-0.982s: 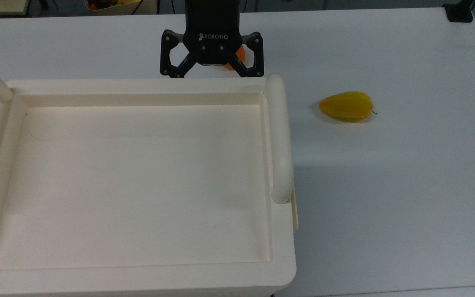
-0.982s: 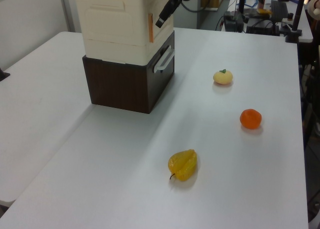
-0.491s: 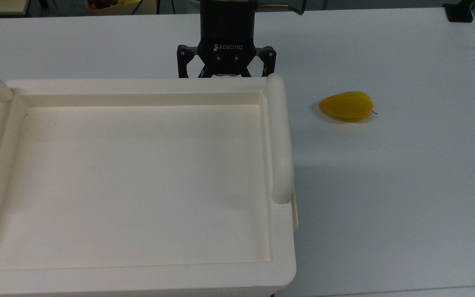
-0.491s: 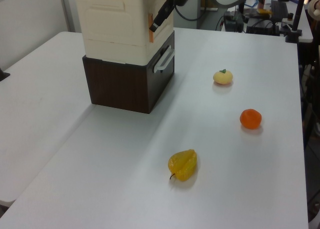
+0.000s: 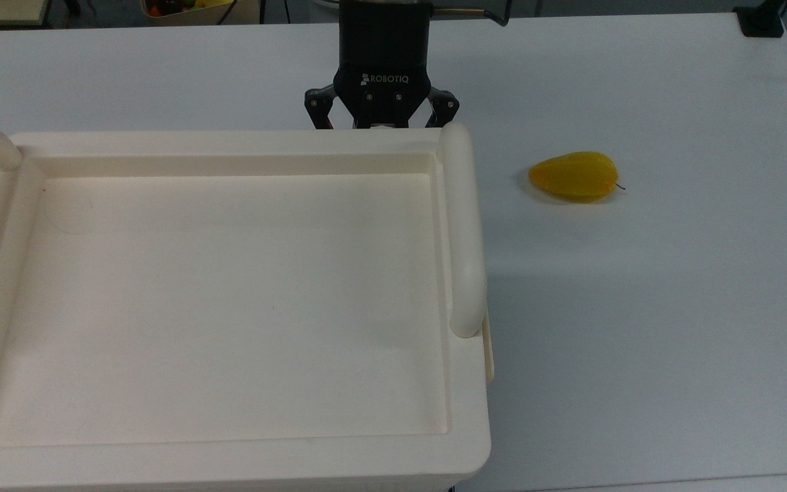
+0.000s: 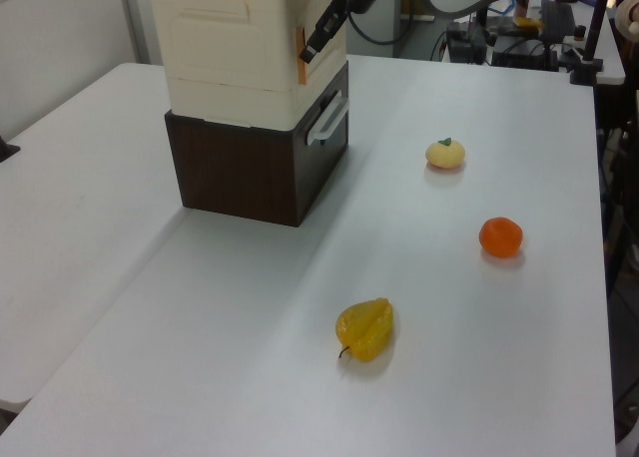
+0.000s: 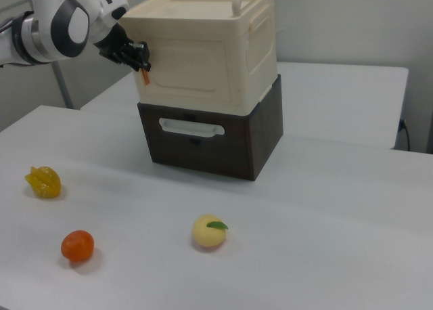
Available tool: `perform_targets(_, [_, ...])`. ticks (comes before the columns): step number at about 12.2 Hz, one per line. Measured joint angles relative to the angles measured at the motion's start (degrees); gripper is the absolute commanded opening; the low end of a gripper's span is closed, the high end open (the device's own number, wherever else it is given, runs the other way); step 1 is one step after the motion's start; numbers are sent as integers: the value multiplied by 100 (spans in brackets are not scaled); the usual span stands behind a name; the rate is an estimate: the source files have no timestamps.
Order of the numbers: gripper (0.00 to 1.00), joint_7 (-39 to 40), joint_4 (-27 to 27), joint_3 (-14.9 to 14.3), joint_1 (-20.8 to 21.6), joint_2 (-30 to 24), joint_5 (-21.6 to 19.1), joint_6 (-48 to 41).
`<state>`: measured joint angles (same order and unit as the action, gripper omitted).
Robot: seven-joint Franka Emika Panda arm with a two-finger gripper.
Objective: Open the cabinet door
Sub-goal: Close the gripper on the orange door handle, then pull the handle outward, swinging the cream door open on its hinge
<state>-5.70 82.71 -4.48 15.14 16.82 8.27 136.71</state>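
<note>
Black and marked ROBOTIQ in white, the gripper [image 5: 382, 124] sits at the cabinet's [image 7: 223, 46] upper front corner with its fingers partly open and closing around a small orange handle tab [image 7: 145, 76]. That tab sticks out from the edge of the cabinet door [image 7: 191, 68], a flat cream plastic panel that lies flush and closed on the front face. Smooth cream plastic forms the boxy unit, with a recessed tray top [image 5: 229, 301] and rounded bar handles [image 5: 463, 232]. It rests on a dark wood-grain drawer base [image 7: 210, 141] near a far corner of the white table [image 6: 459, 377]. Out on the tabletop lie a yellow star-shaped fruit [image 6: 365, 328], an orange [image 6: 500, 236] and a pale yellow fruit [image 6: 444, 154].
</note>
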Motion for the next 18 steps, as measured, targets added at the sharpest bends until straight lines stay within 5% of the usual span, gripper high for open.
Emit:
perform_targets(7, [11, -145, -6, 23, 30, -1, -2, -66])
perform_targets(13, [12, -465, -86, 42, 54, -176, -5, -874])
perform_targets(18, [70, -475, -89, 26, 43, -356, -21, -1640])
